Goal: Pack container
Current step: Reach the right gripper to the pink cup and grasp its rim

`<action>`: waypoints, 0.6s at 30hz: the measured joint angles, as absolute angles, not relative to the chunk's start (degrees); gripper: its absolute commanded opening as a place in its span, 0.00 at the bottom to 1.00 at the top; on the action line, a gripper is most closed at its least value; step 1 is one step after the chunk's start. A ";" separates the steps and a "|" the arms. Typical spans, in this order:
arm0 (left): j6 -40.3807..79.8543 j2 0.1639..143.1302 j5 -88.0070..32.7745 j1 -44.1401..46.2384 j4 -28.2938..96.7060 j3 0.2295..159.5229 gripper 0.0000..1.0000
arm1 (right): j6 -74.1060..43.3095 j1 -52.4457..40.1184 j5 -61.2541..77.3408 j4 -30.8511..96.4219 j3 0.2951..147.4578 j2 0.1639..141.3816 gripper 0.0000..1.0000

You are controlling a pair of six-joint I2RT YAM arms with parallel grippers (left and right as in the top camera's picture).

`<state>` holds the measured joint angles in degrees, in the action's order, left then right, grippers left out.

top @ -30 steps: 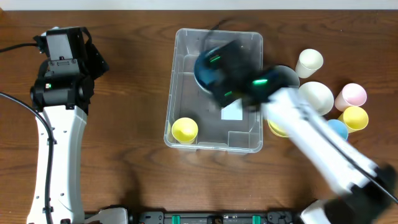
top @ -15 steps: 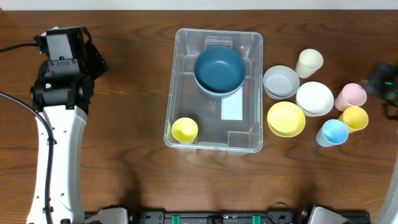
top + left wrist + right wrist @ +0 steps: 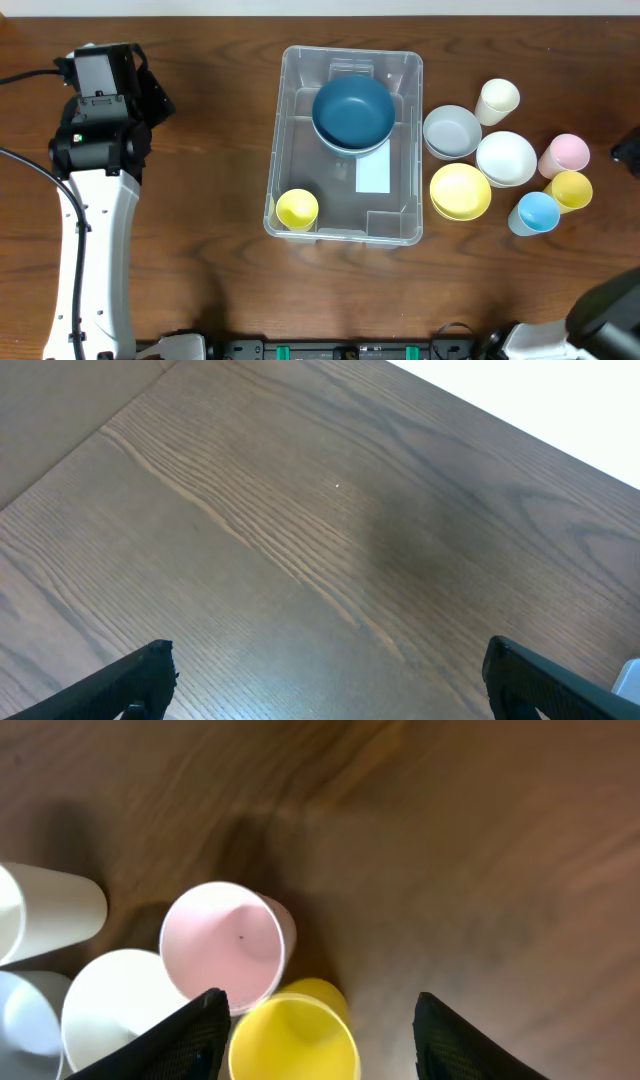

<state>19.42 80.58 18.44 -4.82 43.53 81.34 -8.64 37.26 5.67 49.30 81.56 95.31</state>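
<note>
Wood table (image 3: 200,250) has loads of bare room on the left. Container (image 3: 277,150) sits mid-table, with bowls (image 3: 505,158) crowding its right side. Left gripper (image 3: 330,660) is spread wide over bare wood, holding nothing. Right gripper (image 3: 320,1020) hangs parted and empty above the pink cup (image 3: 222,940) and yellow cup (image 3: 292,1045).

Clear rectangular container (image 3: 338,205), upright, open-topped
</note>
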 measured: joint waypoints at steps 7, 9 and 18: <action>19.42 80.58 18.44 -4.82 43.53 81.34 0.98 | -4.89 37.26 11.44 45.50 81.52 102.61 0.57; 19.42 80.58 18.44 -4.84 43.53 81.34 0.98 | -3.97 37.26 12.99 44.53 81.52 104.53 0.55; 19.42 80.58 18.44 -4.82 43.53 81.34 0.98 | -2.44 35.68 15.38 42.30 81.52 112.14 0.22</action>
